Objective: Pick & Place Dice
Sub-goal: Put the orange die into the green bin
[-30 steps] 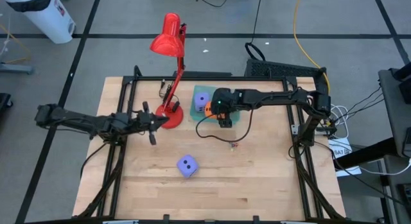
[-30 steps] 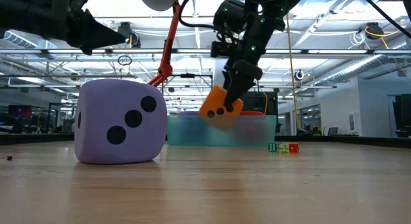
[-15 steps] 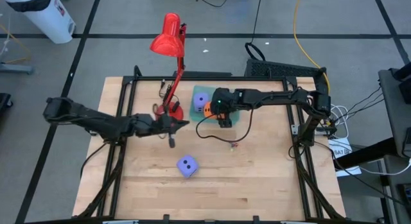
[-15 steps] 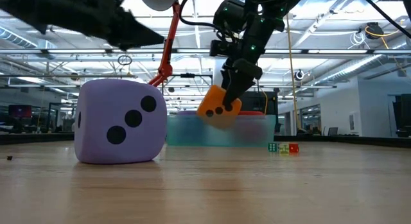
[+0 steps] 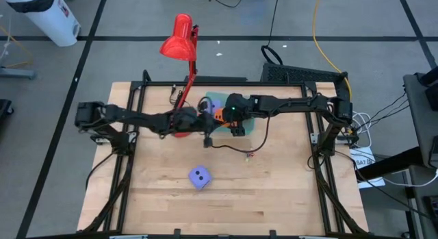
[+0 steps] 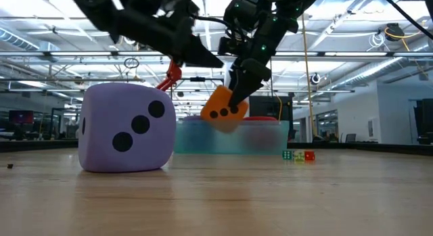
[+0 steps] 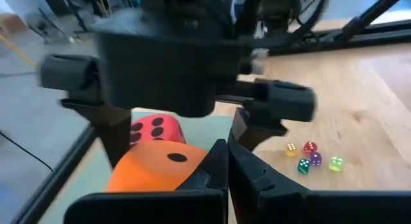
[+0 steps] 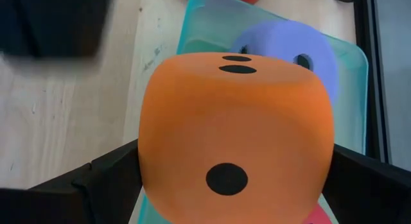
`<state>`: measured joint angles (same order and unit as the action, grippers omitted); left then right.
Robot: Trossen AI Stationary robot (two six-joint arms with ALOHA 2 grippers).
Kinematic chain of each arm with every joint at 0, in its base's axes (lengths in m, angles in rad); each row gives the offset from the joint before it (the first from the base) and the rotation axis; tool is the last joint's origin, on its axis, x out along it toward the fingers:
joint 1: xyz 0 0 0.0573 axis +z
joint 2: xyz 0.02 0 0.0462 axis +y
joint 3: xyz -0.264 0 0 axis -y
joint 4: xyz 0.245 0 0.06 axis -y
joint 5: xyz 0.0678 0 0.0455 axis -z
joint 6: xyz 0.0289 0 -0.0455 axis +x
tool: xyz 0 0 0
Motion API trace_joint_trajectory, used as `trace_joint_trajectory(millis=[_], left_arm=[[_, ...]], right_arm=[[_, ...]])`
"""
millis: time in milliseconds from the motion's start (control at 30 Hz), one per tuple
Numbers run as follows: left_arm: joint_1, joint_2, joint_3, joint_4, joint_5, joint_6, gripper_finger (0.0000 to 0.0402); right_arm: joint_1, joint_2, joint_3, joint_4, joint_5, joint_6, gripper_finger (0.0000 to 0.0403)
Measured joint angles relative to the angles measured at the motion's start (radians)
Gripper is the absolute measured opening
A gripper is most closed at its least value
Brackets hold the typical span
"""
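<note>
**Orange die held above the tray**

A lavender-blue die [image 5: 199, 176] sat nearest, well in front of the teal tray [image 5: 252, 126]. Above the tray, the right gripper [image 6: 238, 94] clasped the orange die [image 6: 222, 109]. The left gripper [image 5: 207, 123], fingers closed and empty, hovered just beside it. Another lavender-blue die [image 8: 292, 54] and a red die [image 7: 156, 129] lay in the tray.

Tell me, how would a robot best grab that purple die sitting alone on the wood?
Probably from straight above, with the fingers closing on two opposite flat side faces. The lavender die sits square on the table, its two-pip face up in the high view, with open wood all round, so nothing blocks the descent. It looks soft, so a mid-height grip on the sides should hold best.
</note>
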<state>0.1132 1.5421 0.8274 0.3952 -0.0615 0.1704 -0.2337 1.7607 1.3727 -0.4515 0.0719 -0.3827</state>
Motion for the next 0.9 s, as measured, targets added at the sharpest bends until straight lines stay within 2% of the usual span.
trace_joint_trajectory(millis=[267,367,533,900], left_arm=[[0.064,0.11,0.105,-0.072,0.095,-0.031,0.0001],[0.085,0.131,0.113,-0.091,0.106,-0.061,0.0],[0.128,0.138,0.115,-0.118,0.188,-0.12,0.0],[0.139,0.139,0.115,-0.172,0.196,-0.143,0.0]], right_arm=[[0.001,0.0,0.0,0.0,0.0,0.002,0.04],[0.001,0.0,0.001,0.0,-0.004,0.002,0.04],[-0.001,0.0,0.001,0.004,-0.036,0.003,0.04],[-0.001,-0.03,0.001,0.009,-0.072,0.006,0.04]])
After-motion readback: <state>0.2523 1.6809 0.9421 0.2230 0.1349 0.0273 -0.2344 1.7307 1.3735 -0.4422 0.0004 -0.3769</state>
